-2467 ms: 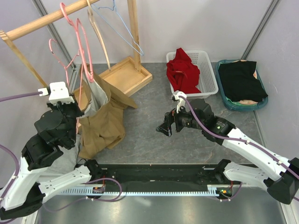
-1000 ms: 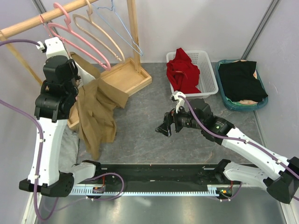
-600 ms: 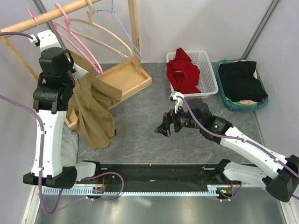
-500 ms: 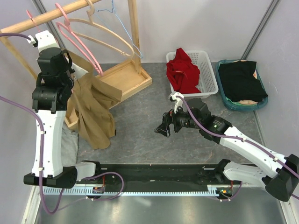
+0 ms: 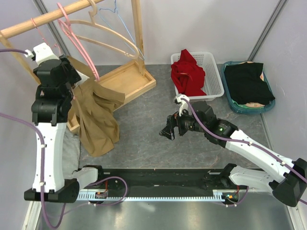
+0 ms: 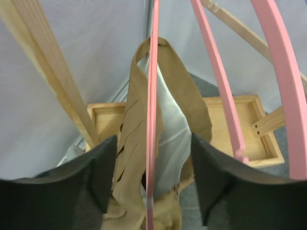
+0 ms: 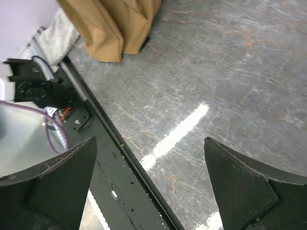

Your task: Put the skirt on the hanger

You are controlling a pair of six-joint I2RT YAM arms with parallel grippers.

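The brown skirt (image 5: 98, 120) with its white lining hangs from a thin pink hanger (image 6: 152, 72), whose hook (image 5: 34, 24) sits over the wooden rod (image 5: 53, 18). The skirt's hem trails down to the table. My left gripper (image 5: 71, 76) is raised beside the rack. In the left wrist view its fingers (image 6: 103, 172) stand apart on either side of the hanger bar and the skirt (image 6: 180, 120), touching neither; the left gripper (image 6: 153, 143) is open. My right gripper (image 5: 168, 133) hovers open over the middle of the table, nothing between its fingers (image 7: 72, 172).
On the rod also hang a thicker pink hanger (image 5: 79, 45), a wooden hanger (image 5: 112, 40) and a blue wire hanger (image 5: 128, 34). The rack's wooden base tray (image 5: 127, 76) lies below. A white basket (image 5: 213, 72) holds a red garment (image 5: 188, 72); a teal bin (image 5: 229, 96) holds black cloth (image 5: 247, 84).
My left arm raised the hanger with the skirt to the rod, then the gripper opened and let go, drawing back slightly. The right arm stayed still.
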